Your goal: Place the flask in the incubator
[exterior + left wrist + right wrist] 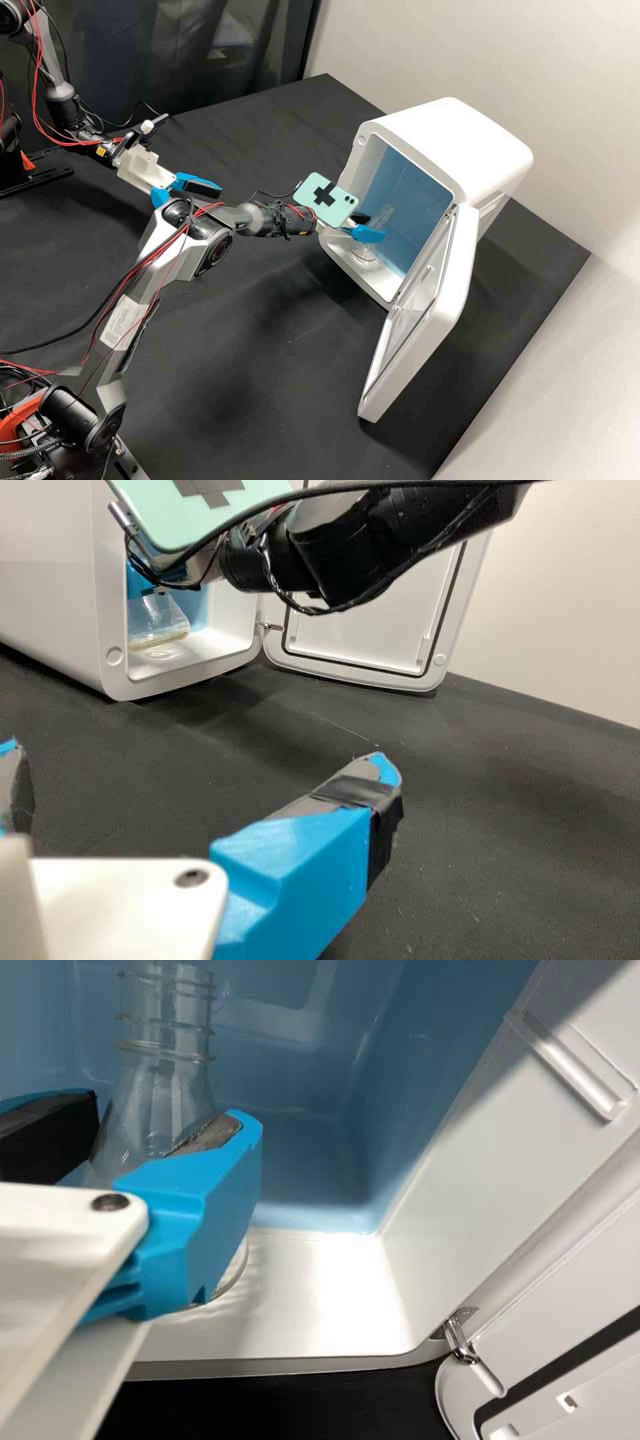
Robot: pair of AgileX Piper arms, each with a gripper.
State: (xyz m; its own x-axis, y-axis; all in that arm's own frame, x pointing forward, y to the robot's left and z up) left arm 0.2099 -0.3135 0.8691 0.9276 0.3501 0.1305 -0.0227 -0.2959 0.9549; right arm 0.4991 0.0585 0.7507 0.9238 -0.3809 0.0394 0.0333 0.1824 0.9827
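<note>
High view: one black bench [267, 373] before a white wall [533, 67]. One white box-shaped incubator [467, 147], blue inside, stands right of centre, its single door [427, 320] swung open. The right gripper [363, 227] is inside it; the left gripper [181, 191] hangs at upper left.

Left wrist view: left fingers spread wide, holding nothing.

Right wrist view: one clear glass conical flask [160, 1070] hangs just above the incubator floor, clasped between the right gripper's two fingers.
</note>
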